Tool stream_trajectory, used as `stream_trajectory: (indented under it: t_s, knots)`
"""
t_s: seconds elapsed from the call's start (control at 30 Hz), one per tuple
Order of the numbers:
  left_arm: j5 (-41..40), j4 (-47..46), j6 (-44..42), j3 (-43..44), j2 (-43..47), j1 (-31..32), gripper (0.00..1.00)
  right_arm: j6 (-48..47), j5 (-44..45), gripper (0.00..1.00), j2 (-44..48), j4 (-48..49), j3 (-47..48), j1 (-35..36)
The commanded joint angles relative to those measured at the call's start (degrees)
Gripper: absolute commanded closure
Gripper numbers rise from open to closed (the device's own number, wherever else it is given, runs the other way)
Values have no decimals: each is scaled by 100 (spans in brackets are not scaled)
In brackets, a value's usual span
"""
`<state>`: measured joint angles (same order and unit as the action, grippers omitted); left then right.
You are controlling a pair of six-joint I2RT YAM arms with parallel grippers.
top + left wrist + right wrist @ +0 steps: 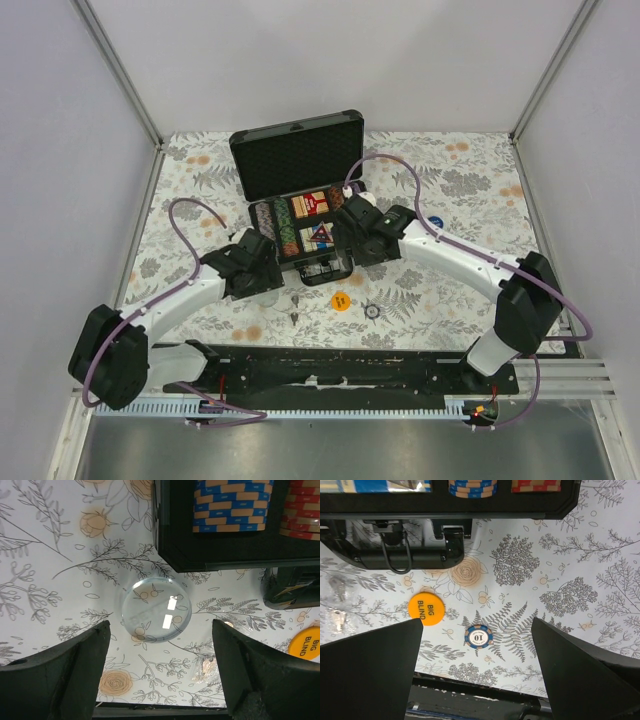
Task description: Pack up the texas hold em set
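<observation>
Blue-rimmed and marked 10, a single chip [478, 637] lies flat on the flowered tabletop [450, 200], out in front of the case [530, 505] and the farthest loose piece from its near wall. An orange BIG BLIND button [426, 609] sits a little closer to the case, left of the chip and apart from it. The right gripper [476, 622] hangs over this spot with its fingers spread wide and nothing between them; in its wrist view the chip shows in the gap.

Off the case's near left corner a clear disc [156, 609] rests on the tabletop, close to the corner without touching it. The left gripper [160, 627] is above it, also spread wide, one finger on each side and neither touching the disc.

The case lies open, its carry handle [395, 557] on the near wall. Inside, rows of striped chips [272, 225] fill the left part. To their right lie a blue deck [318, 237] and, beyond it, a red deck [312, 203]. The foam-lined lid [295, 155] stands up at the far side.
</observation>
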<state>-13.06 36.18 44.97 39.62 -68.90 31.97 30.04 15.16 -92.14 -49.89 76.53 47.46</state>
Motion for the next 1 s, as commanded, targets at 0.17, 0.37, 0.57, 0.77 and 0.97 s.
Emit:
stream_trajectory:
  t_s: [0.17, 0.37, 0.57, 0.77, 0.97]
  knots:
    - [173, -1078, 319, -666, -343, 3, 12, 2, 40, 2, 582, 971, -928, -26]
    - [41, -1087, 179, -631, -457, 3, 16, 142, 40, 2, 908, 1455, -1430, -27]
    - [58, -657, -76, -288, -835, 11, 17, 309, 75, 2, 1154, 1605, -1676, -27]
    - [23, -235, -77, -42, -1230, 64, 19, 353, 40, 2, 1216, 1763, -1808, -27]
    - [-92, -33, 73, -33, -1274, 196, 21, 327, 5, 2, 1207, 1825, -1914, -27]
